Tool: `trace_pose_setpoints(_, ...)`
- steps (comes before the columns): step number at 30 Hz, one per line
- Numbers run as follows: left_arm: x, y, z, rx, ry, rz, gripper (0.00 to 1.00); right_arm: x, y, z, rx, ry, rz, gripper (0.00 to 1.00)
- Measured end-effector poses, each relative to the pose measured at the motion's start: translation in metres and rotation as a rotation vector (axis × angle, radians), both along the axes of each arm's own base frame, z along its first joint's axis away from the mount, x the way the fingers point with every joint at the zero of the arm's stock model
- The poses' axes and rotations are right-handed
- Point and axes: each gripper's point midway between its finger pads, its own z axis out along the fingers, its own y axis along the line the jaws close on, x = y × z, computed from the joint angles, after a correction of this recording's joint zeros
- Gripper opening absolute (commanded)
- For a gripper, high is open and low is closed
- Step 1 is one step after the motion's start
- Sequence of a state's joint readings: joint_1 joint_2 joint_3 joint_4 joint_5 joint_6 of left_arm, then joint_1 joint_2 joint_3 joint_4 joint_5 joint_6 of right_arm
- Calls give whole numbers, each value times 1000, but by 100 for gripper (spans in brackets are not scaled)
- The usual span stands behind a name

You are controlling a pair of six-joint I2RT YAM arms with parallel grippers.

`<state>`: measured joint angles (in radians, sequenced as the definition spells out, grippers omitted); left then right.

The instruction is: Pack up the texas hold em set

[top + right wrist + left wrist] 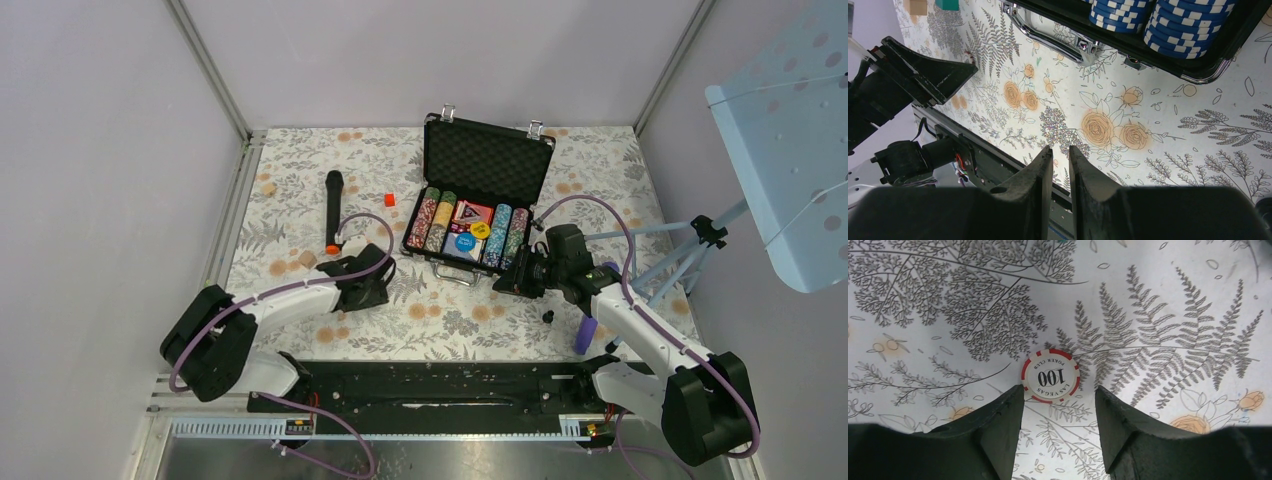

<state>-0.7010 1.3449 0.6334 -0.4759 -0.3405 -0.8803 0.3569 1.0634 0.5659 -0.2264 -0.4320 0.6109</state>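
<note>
The black foam-lined case (487, 160) of the texas hold em set stands open at the back, with rows of striped chips (432, 222), card decks and round buttons in its tray. One loose red-and-white "100" chip (1050, 375) lies flat on the floral cloth. My left gripper (1059, 388) is open and low over the cloth, its fingertips either side of the chip's near edge without touching it. My right gripper (1060, 148) hovers near the case's front right corner, its jaws a narrow gap apart and empty. Blue chip stacks (1188, 25) and the silver handle (1048, 40) show above it.
A black microphone (333, 210) with an orange end lies left of the case, and a small red block (390, 199) sits beside it. A small black piece (547, 316) lies by the right arm. A tripod (700, 240) carrying a pale blue panel stands at the right edge.
</note>
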Motion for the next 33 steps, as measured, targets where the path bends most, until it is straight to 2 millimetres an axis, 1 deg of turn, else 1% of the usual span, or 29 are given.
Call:
trace_pose_setpoints(4, 9, -8, 0, 8, -11, 4, 53, 0, 0, 0, 0, 1, 0, 26)
trace_pose_setpoints(9, 18, -13, 0, 12, -22, 9, 52, 0, 0, 0, -1, 1, 0, 26)
trace_pose_setpoints(14, 20, -10, 0, 15, -24, 18, 47, 0, 0, 0, -1, 1, 0, 26)
trace_pose_setpoints(21, 21, -9, -1, 19, -26, 21, 44, 0, 0, 0, -1, 1, 0, 26)
trace_pose_setpoints(24, 22, -9, -1, 23, -29, 17, 45, 0, 0, 0, -1, 1, 0, 26)
trace_pose_setpoints(28, 23, -10, -1, 24, -30, 10, 50, 0, 0, 0, -1, 1, 0, 26)
trace_pose_setpoints(33, 26, -11, -1, 25, -36, 3, 50, 0, 0, 0, 0, 0, 0, 26)
